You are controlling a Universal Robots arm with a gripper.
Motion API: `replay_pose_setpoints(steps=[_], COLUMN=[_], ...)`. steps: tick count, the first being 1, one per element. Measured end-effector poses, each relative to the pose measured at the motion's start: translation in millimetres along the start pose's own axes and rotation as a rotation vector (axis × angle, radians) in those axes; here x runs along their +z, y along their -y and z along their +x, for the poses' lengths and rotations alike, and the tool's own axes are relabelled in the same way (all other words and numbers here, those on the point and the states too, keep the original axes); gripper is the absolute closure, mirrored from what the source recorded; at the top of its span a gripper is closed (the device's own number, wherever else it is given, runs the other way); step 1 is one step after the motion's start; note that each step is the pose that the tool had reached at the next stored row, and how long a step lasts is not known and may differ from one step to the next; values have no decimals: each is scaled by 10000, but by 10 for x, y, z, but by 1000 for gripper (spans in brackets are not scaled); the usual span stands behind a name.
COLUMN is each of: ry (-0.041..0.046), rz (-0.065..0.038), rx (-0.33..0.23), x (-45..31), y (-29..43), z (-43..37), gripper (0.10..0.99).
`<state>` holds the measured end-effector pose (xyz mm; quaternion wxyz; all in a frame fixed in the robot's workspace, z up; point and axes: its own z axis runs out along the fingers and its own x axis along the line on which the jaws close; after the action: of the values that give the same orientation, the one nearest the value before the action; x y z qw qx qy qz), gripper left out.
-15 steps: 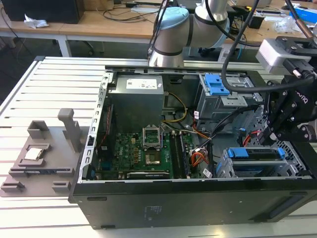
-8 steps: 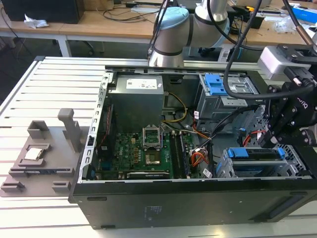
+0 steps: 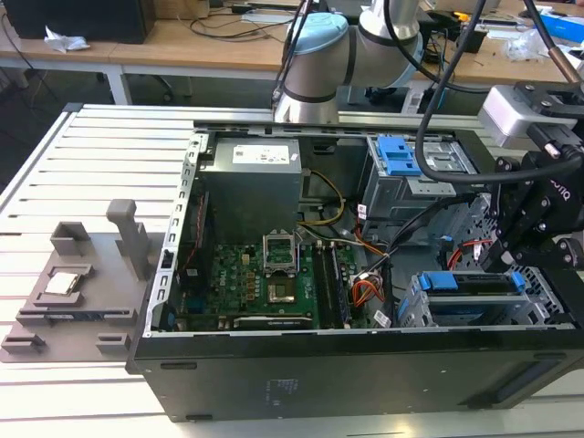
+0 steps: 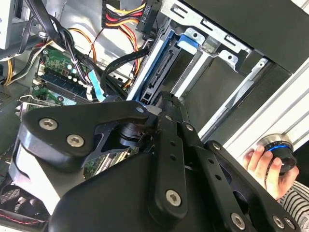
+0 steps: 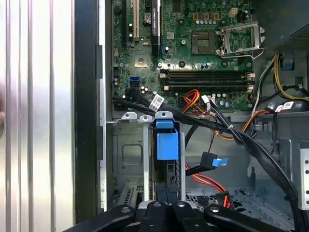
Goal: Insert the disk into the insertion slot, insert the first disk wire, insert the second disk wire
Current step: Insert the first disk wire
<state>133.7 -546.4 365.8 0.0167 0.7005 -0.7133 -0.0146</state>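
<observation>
Disk [image 5: 167, 145] in its blue carrier sat upright in the insertion slot [image 5: 128, 154] — the silver cage at the exterior view's right, near side of the computer case [image 3: 319, 383]. Gripper [image 5: 166, 203] hung right at the disk's outer end — could not tell open or closed.

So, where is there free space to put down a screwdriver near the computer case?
The slatted table is bare beyond the grey fixture, on the exterior view's left of the case. It is crowded at the insertion slot, where the end effector, the disk and cables meet.
</observation>
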Motion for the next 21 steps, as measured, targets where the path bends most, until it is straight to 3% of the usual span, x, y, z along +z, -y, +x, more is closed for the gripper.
replay_pose_setpoints(steps=[6,10,16,19,21], ry=[0,0,-11,-14,-15], rz=[0,0,0,1,0], rx=[0,0,-143,-206,-247], x=[0,0,-4,-4,-8], y=[1,2,46,81,154], z=[0,0,-257,-285,-298], gripper=[973,725,725,725,725])
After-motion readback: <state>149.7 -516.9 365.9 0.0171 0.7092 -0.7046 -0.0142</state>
